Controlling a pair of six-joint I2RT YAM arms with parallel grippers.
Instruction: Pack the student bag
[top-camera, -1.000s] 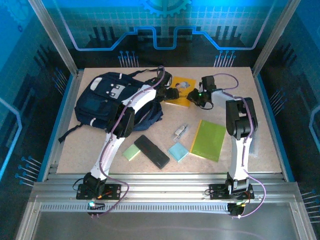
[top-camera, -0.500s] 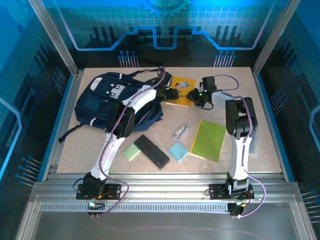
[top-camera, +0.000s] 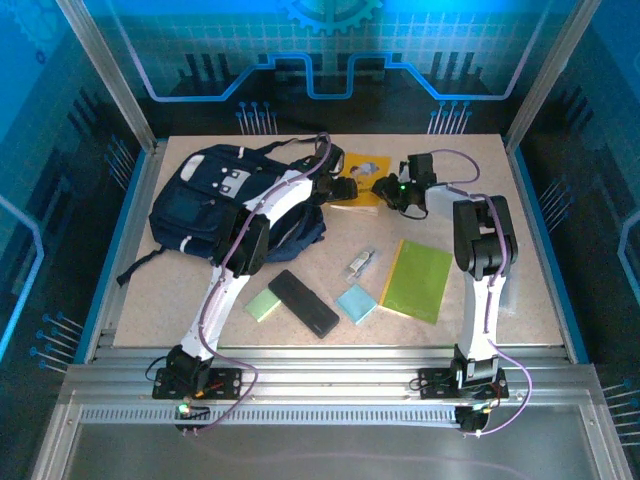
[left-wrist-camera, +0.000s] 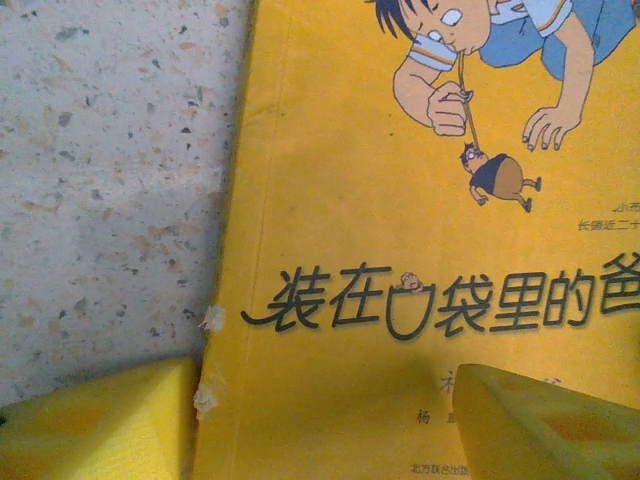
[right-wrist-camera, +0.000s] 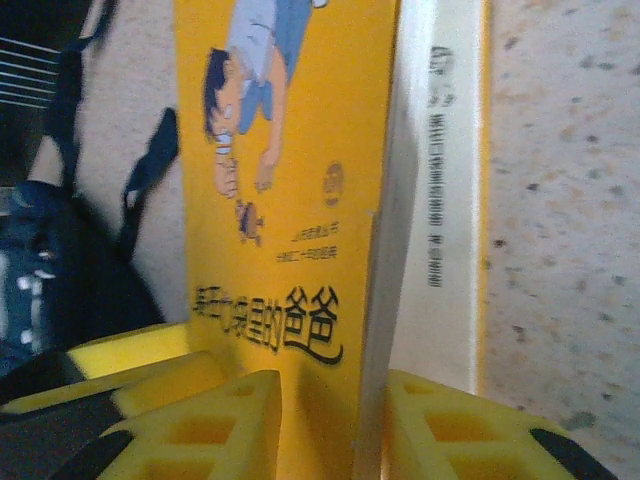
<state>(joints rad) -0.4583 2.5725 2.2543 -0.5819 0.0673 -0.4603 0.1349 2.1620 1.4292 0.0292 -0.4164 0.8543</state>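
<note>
The student bag (top-camera: 205, 200), a dark navy backpack, lies at the back left of the table, and its edge shows in the right wrist view (right-wrist-camera: 60, 270). Right of it lies a yellow comic book (top-camera: 365, 168). My left gripper (top-camera: 345, 187) is open at the book's spine edge (left-wrist-camera: 400, 200), one finger (left-wrist-camera: 100, 425) over the table and the other (left-wrist-camera: 545, 425) over the cover. My right gripper (top-camera: 383, 186) is at the opposite edge. There its jaws (right-wrist-camera: 335, 385) are shut on the raised cover and pages (right-wrist-camera: 290, 150), and a white inner page (right-wrist-camera: 445, 200) shows beneath.
Nearer the arms lie a black case (top-camera: 303, 302), a pale green pad (top-camera: 263, 304), a light blue pad (top-camera: 356, 303), a small silver item (top-camera: 362, 263) and a green folder (top-camera: 420, 279). Black bag straps (top-camera: 140, 265) trail to the left.
My right gripper has shifted slightly left and back with the book's edge. The book now looks narrower from above. The left arm has barely moved.
</note>
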